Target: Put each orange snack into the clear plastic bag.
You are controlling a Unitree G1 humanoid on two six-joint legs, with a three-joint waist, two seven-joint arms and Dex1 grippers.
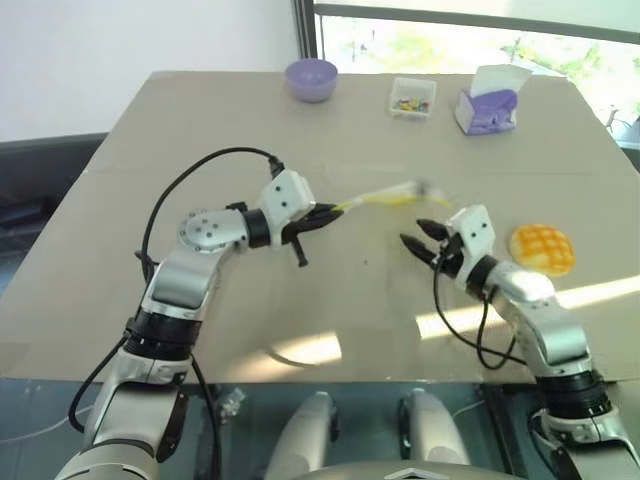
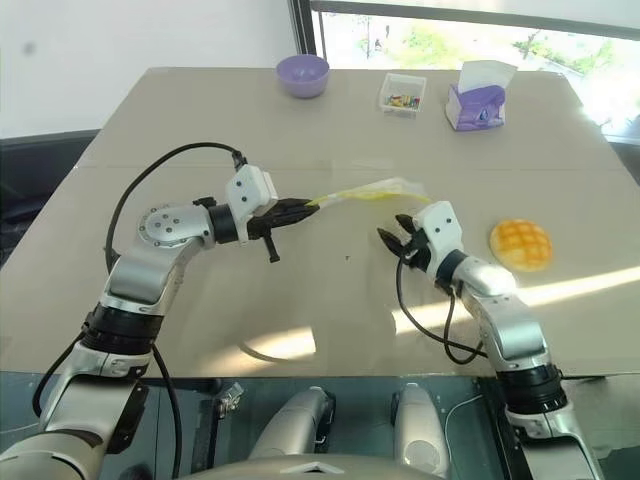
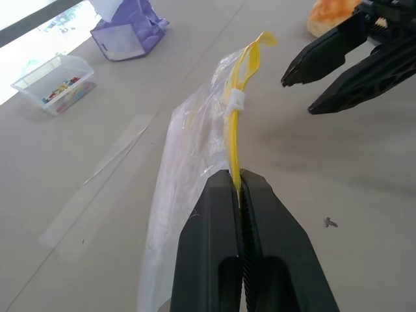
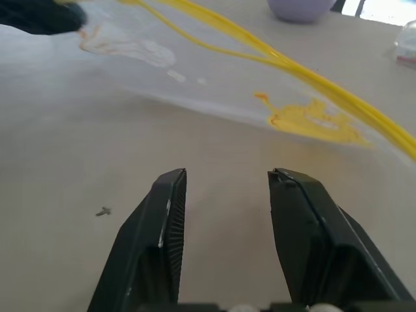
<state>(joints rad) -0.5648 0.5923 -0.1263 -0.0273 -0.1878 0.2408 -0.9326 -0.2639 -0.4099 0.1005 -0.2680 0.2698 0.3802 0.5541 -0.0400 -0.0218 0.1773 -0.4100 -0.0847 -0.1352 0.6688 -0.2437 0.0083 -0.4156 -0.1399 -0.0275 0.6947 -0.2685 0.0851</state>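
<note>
Pinching the yellow seal strip, the left gripper [image 3: 242, 185] holds the clear plastic bag [image 3: 188, 149] above the tabletop [image 1: 200, 130]. The right gripper [image 4: 227, 188], fingers parted, holds nothing just beside it. The orange snack [image 1: 542, 248] lies right; the left wrist view reveals the bag's white slider.

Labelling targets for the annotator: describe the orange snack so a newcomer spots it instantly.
Start at the tan tabletop, on the robot's right side, beside the right arm's tool. There lies the round orange-yellow bun with a criss-cross grid top, alone on the bare surface. Unlike the purple-and-white tissue box and purple bowl at the far edge, it is flat-lying and golden.
</note>
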